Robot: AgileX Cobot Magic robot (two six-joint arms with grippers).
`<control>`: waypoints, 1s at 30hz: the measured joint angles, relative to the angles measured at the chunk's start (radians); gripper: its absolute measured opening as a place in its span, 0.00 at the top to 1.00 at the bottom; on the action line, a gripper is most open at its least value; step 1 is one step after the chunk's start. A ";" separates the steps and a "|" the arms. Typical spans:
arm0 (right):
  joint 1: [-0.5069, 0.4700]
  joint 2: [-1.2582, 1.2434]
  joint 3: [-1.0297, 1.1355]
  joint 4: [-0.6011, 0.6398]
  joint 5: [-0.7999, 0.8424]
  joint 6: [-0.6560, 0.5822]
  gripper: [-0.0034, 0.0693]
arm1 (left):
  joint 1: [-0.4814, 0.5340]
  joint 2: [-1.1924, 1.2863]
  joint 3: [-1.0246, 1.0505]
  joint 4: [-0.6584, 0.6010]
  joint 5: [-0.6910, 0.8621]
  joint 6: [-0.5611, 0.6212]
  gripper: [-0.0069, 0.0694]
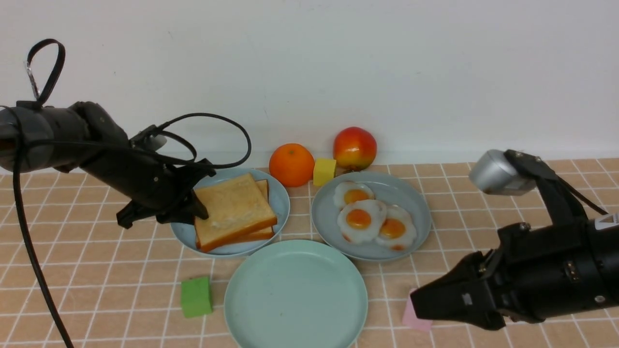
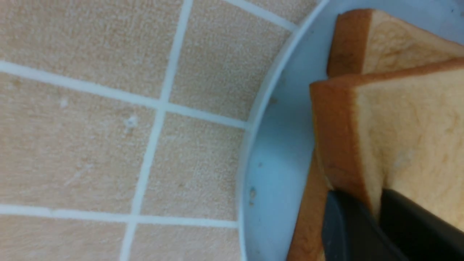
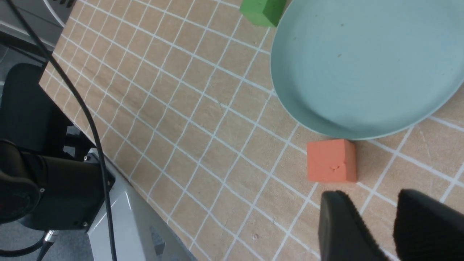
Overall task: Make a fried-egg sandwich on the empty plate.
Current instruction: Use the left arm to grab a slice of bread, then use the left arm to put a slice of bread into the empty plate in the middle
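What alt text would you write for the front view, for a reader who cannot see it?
The left gripper grips the top toast slice on a light blue plate, behind the empty mint-green plate. Three fried eggs lie on a grey-blue plate to the right; the right gripper hovers well above the table at front right.

You see the upper toast slice (image 2: 409, 119) with a porous, matt, spongy face and a smoother brown crust; the lower toast slice (image 2: 398, 47) has the same finish. The fried eggs (image 1: 375, 220) are glossy moulded plastic. The mint-green plate (image 1: 295, 295) is smooth with a soft satin sheen, and the light blue plate (image 2: 279, 152) too. The table cover (image 2: 90, 145) is matt and finely grained, perhaps cloth, though the close view is blurred. The green block (image 1: 196, 296) has a matt surface. The fingers (image 3: 340, 224) of the right gripper (image 3: 371, 203) are dull black plastic.
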 joint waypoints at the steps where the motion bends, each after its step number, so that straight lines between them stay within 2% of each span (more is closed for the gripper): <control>1: 0.000 0.000 0.000 0.000 0.003 0.000 0.62 | 0.000 -0.010 0.000 0.013 0.008 0.000 0.81; 5: 0.000 0.000 -0.003 -0.026 0.017 -0.002 0.62 | 0.000 -0.095 0.000 0.054 0.024 0.012 0.81; 10: 0.000 0.000 -0.053 -0.137 0.047 0.027 0.62 | 0.000 -0.215 -0.020 0.058 0.039 0.060 0.82; 15: 0.000 0.000 -0.193 -0.363 0.099 0.189 0.62 | 0.000 -0.343 -0.028 0.058 0.103 0.127 0.82; 18: 0.000 0.000 -0.235 -0.420 0.122 0.244 0.62 | 0.000 -0.353 -0.028 0.058 0.118 0.142 0.82; 21: 0.000 0.000 -0.245 -0.427 0.142 0.263 0.62 | 0.000 -0.340 -0.024 0.056 0.136 0.144 0.82; 26: 0.001 0.000 -0.247 -0.435 0.145 0.274 0.62 | -0.021 -0.309 0.024 -0.049 0.207 0.171 0.82; 30: 0.001 0.000 -0.247 -0.448 0.141 0.275 0.62 | -0.087 -0.276 0.134 -0.159 0.182 0.238 0.82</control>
